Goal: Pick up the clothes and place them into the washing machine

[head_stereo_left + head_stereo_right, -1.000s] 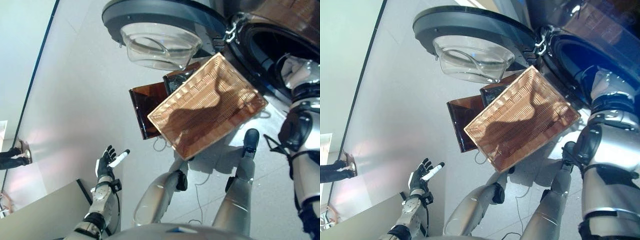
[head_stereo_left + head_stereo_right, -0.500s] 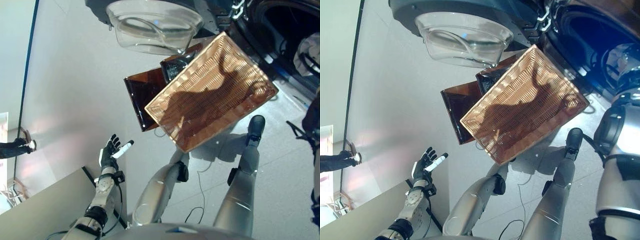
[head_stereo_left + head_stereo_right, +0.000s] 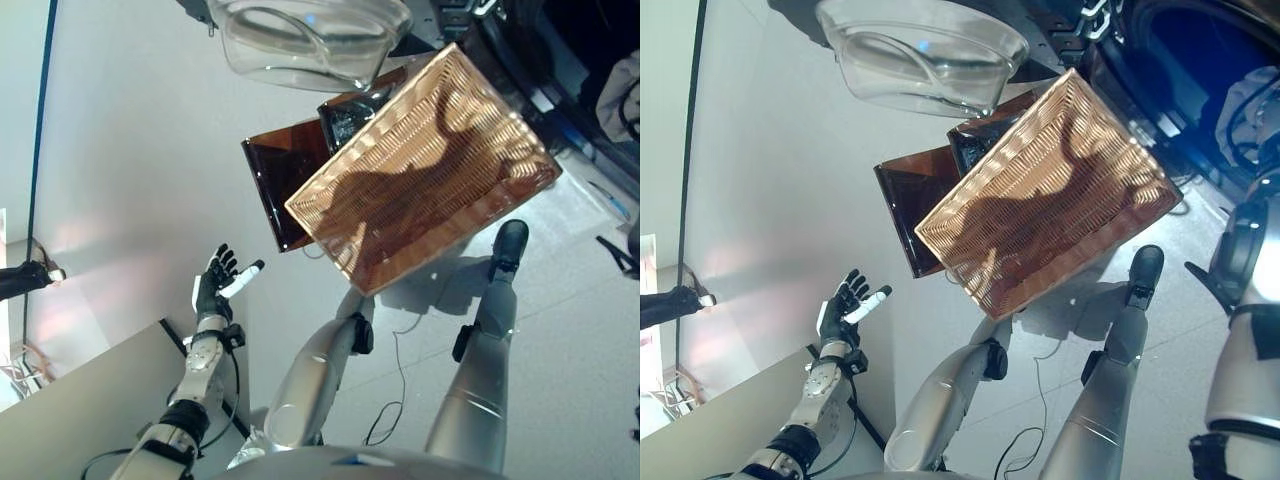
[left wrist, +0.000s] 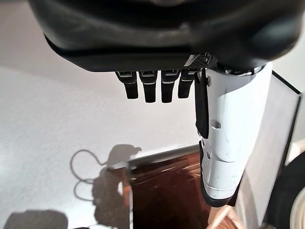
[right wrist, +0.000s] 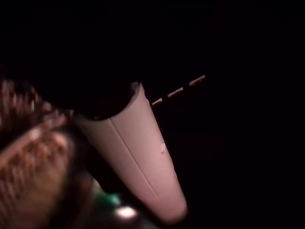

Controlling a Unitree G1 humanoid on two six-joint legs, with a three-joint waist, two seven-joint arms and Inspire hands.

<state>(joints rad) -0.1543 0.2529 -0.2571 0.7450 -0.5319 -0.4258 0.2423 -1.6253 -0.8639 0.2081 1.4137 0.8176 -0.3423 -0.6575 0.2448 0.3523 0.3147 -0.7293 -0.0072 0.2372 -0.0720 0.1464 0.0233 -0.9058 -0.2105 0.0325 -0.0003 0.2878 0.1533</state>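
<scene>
Wicker basket (image 3: 425, 185): empty, before washing machine opening (image 3: 1200, 70); brown panel (image 3: 285, 190) alongside. Door (image 3: 305, 40): swung open. Pale clothes (image 3: 620, 95): inside drum. Left hand (image 3: 213, 290): fingers spread, empty. Right hand (image 5: 138, 157): fingers nearly closed.
</scene>
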